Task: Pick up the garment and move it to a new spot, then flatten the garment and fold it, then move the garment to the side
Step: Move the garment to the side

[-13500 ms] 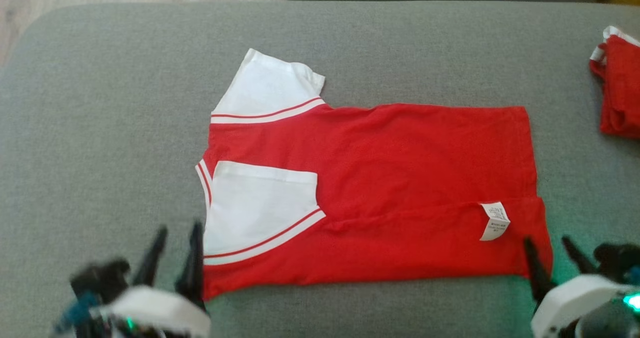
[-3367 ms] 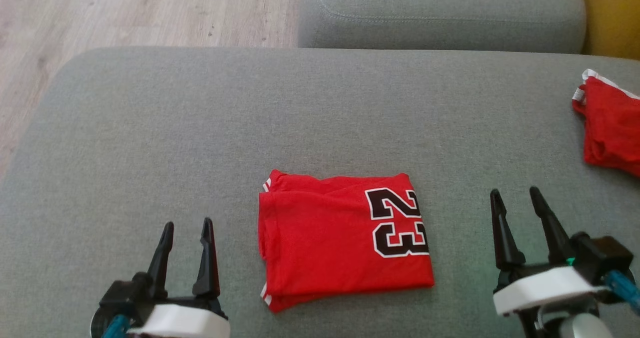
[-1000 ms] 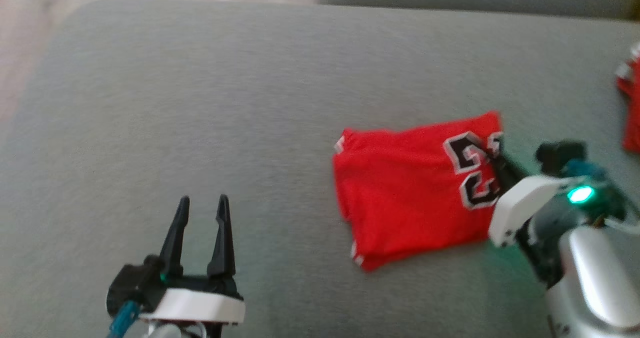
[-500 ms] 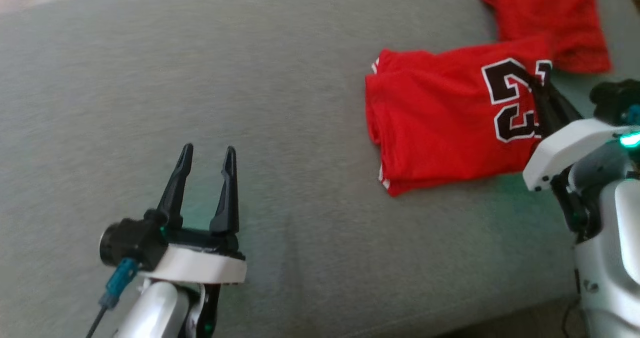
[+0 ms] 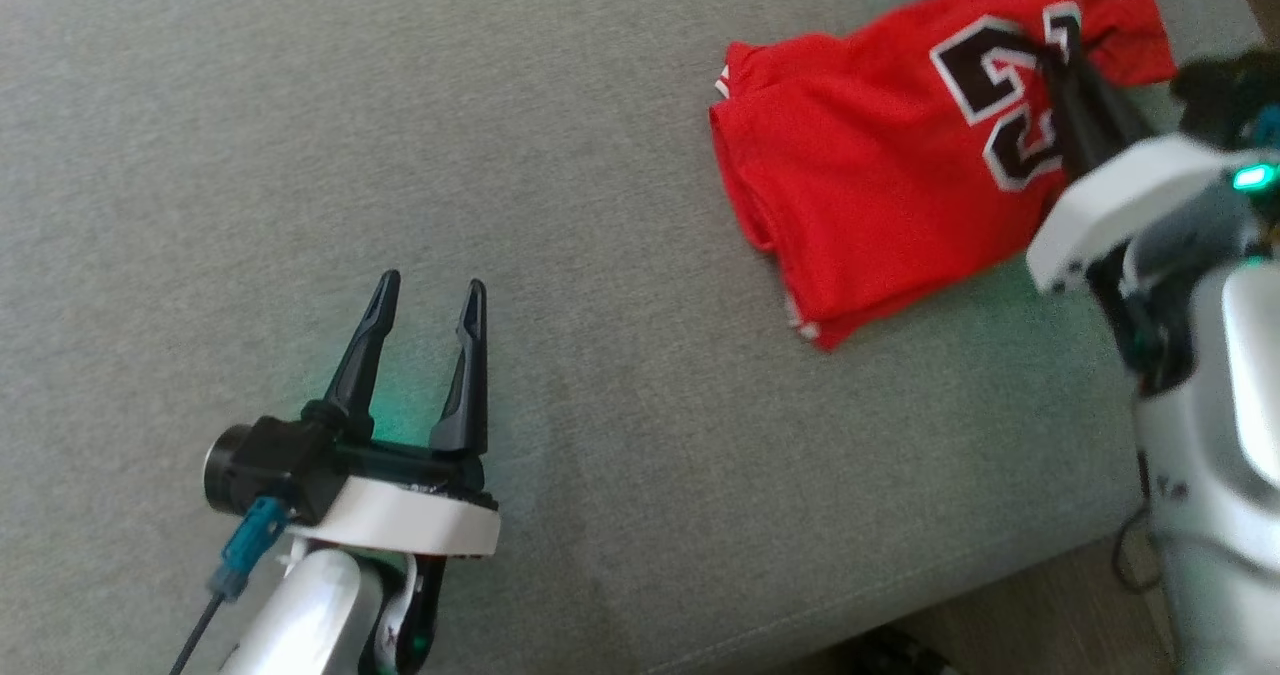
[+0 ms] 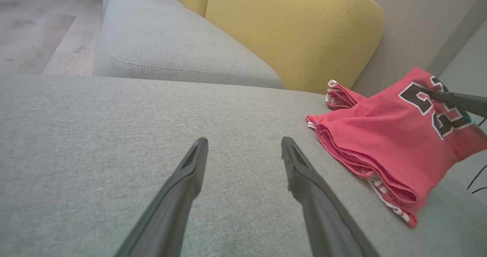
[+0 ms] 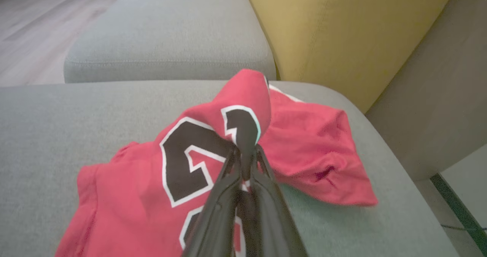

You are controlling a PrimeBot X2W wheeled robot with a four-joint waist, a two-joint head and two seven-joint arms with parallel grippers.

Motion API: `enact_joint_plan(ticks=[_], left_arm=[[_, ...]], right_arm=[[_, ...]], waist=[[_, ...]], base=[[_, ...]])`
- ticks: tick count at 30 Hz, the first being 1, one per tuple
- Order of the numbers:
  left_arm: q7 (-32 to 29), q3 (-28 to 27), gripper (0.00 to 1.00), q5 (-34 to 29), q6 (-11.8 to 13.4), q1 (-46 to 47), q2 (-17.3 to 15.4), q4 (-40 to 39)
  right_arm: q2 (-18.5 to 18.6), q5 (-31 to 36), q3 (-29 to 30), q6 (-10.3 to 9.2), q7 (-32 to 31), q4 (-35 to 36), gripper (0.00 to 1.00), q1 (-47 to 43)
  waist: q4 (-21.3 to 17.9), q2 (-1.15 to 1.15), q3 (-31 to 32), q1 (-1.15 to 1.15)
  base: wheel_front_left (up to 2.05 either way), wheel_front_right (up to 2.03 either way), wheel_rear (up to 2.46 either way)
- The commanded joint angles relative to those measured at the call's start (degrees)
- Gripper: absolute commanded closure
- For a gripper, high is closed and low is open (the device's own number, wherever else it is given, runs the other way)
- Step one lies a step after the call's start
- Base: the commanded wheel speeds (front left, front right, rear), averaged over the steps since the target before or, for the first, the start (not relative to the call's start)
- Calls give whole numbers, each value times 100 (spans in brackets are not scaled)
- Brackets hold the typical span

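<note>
The left claw (image 5: 432, 280) sits at the lower left of the head view. Its two dark fingers (image 5: 365, 355) are spread wide with nothing between them, and they point up and slightly right. Behind it are a white wrist collar (image 5: 400, 527) and a silvery left forearm (image 5: 300, 615). The right claw (image 7: 245, 152) is pressed together, pinching a raised fold of the garment (image 7: 125, 196). Its white wrist housing (image 5: 1110, 205) carries a lit green lamp (image 5: 1250, 177). The silvery right forearm (image 5: 1225, 405) runs along the right edge.
</note>
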State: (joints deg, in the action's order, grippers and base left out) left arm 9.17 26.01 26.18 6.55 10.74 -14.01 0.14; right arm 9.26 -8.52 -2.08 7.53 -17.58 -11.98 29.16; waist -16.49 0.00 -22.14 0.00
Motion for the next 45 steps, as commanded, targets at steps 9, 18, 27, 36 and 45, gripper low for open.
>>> enact_joint_plan(ticks=[9,18,27,36,45], left_arm=[[186,-170,0,67,37,193,10,-67],[294,-101,0,92,0,228,115,32],[328,-97,0,82,3,296,90,67],[335,-70,0,82,26,312,69,84],[345,-120,0,122,72,318,26,79]], right_arm=[[230,32,90,-4,-314,-296,100,1361],[1028,211,593,-4,-587,-607,100,1781],[1526,573,1419,-4,-575,-1031,100,1927],[1273,1093,1787,-4,-23,-1379,0,1947],[1073,919,1358,-4,304,-1308,0,1912]], waist=[[423,0,27,0],[781,0,-41,0],[1049,0,-228,0],[1111,0,-255,0],[1108,0,-70,0]], base=[[0,0,0],[0,0,0],[0,0,0],[0,0,0],[0,0,0]])
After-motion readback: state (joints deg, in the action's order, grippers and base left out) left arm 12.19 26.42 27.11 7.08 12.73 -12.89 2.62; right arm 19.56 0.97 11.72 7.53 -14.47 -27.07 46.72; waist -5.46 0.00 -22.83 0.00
